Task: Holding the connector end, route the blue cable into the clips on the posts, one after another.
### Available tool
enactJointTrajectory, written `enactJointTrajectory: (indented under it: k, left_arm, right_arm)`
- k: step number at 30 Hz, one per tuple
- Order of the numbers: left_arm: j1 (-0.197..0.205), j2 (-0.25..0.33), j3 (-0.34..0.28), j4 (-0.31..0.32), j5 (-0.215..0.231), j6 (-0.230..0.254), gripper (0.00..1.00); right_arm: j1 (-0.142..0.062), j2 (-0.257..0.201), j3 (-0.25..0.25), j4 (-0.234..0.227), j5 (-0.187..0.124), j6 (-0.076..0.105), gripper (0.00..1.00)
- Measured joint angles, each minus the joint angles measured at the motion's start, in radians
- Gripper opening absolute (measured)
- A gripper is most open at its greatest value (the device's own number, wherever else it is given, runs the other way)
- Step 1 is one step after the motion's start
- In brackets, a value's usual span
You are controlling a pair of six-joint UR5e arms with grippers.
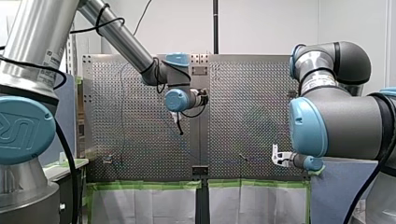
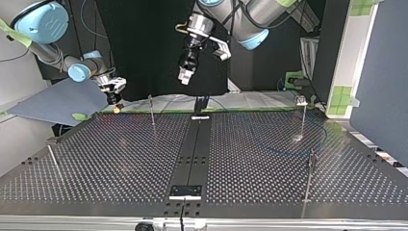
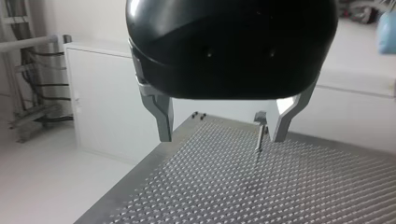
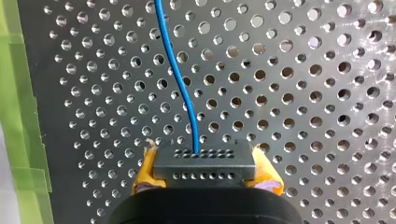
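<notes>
In the right wrist view my right gripper (image 4: 204, 161) is shut with its yellow pads (image 4: 144, 175) on a dark grey connector (image 4: 204, 171) with rows of small holes. The blue cable (image 4: 180, 79) leaves the connector and runs ahead over the perforated plate. Seen from the top view, my right gripper (image 2: 115, 97) sits low at the table's far left edge. The cable (image 2: 321, 139) shows faintly at the right, near a thin post (image 2: 304, 118). My left gripper (image 3: 222, 137) hangs high above the table, open, with nothing between its metal fingers (image 3: 163, 116).
Thin posts stand on the plate in the top view: one at the far left-centre (image 2: 151, 109), one at the near right (image 2: 310, 175), one at the near left (image 2: 52, 161). A blue-grey sheet (image 2: 57, 103) lies beyond the table's left corner. Green tape (image 4: 18, 93) lines the plate's edge.
</notes>
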Motion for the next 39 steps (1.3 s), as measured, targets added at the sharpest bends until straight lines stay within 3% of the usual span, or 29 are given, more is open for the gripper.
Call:
enactJointTrajectory:
  k: [6, 12, 39]
  left_arm:
    - [0.000, 0.052, -0.060, -0.047, 0.019, -0.014, 0.98]
    - [0.002, 0.060, -0.098, -0.052, 0.020, -0.016, 0.98]
    - [0.002, 0.061, -0.104, -0.052, 0.020, -0.016, 0.98]
  right_arm:
    - [-0.001, 0.000, 0.000, 0.004, 0.000, -0.003, 0.00]
    - [0.001, 0.000, 0.000, 0.005, 0.000, -0.004, 0.00]
    - [0.001, 0.000, 0.000, 0.005, 0.000, -0.004, 0.00]
